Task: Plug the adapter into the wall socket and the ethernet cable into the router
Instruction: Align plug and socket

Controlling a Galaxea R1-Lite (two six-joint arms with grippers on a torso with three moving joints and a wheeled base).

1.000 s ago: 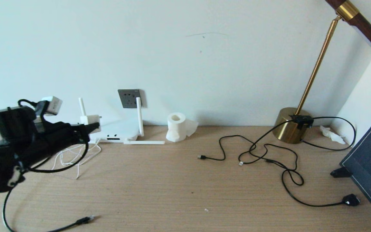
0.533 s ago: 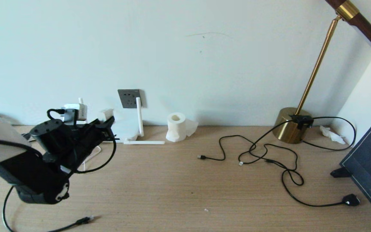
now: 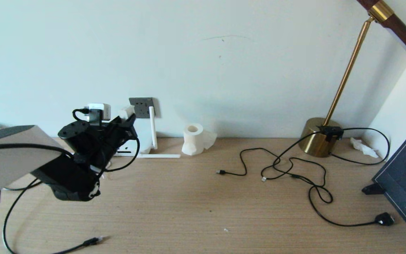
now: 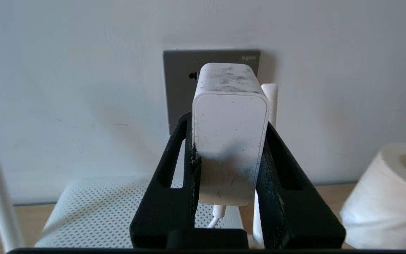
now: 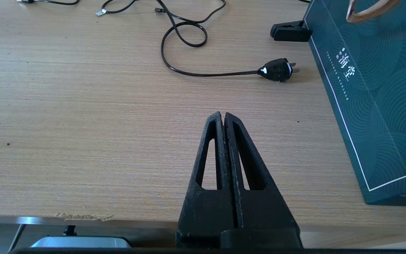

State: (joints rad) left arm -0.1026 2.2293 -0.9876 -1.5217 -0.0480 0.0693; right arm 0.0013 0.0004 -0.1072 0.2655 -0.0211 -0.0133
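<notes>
Two black fingers (image 4: 174,176) of the left gripper (image 4: 229,151) clamp the small white boxy plastic adapter (image 4: 229,141) by its sides, its thin white cord hanging from the underside. In the head view the left gripper (image 3: 127,120) holds the adapter (image 3: 126,112) raised at the wall, just beside the dark grey square wall socket (image 3: 142,107). From the wrist, the adapter covers the middle of the wall socket (image 4: 180,88); whether its pins touch the plate I cannot tell.

Below lies the flat white perforated plastic router (image 4: 118,208), one stick antenna (image 3: 152,127) upright and another lying flat on the light wooden table (image 3: 203,204). A white tissue roll (image 3: 193,138) stands near the wall. The long thin black ethernet cable (image 3: 90,242) rests near the table's front edge, unplugged.

The right gripper (image 5: 223,118) hangs over the table edge, fingers pressed together on nothing, near a dark teal box (image 5: 375,88).
</notes>
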